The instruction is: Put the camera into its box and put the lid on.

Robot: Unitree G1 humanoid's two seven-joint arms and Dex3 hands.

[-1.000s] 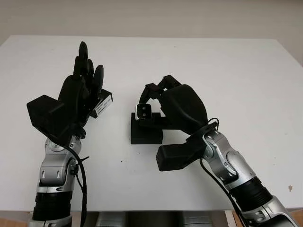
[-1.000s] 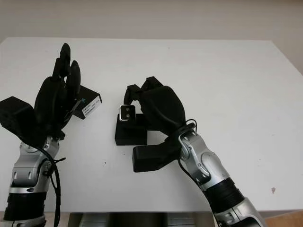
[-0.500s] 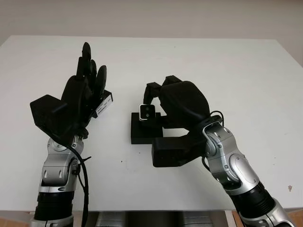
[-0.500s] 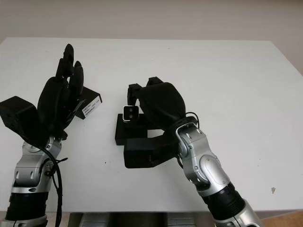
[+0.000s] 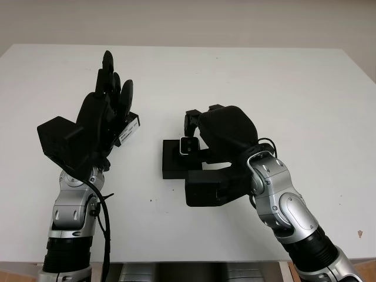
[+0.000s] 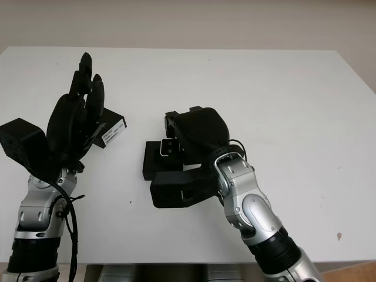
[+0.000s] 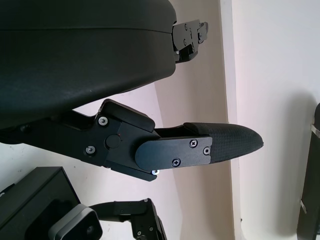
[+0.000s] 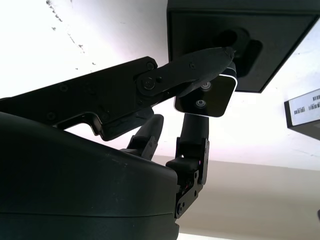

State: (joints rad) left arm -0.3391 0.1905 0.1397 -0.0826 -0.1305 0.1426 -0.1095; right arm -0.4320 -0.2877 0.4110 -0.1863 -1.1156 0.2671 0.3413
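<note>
My right hand (image 5: 197, 132) is shut on the small camera (image 5: 188, 145), a dark block with a silver rim and two lenses, also seen as camera (image 8: 206, 97). It holds the camera low over the open black box (image 5: 174, 166), at the box's far right part; box (image 8: 270, 50) lies just below the camera. The black lid (image 5: 130, 130) with a white label lies on the table to the left, partly hidden behind my left hand (image 5: 108, 100). That hand is open and raised above the table, palm turned toward the box.
The white table (image 5: 294, 94) stretches wide to the right and to the far side. A small dark speck (image 5: 359, 233) marks the near right corner. The near table edge runs just below both forearms.
My right hand has rolled and sunk, bringing the camera down from above the box's far edge to just over the box. The left hand has hardly moved.
</note>
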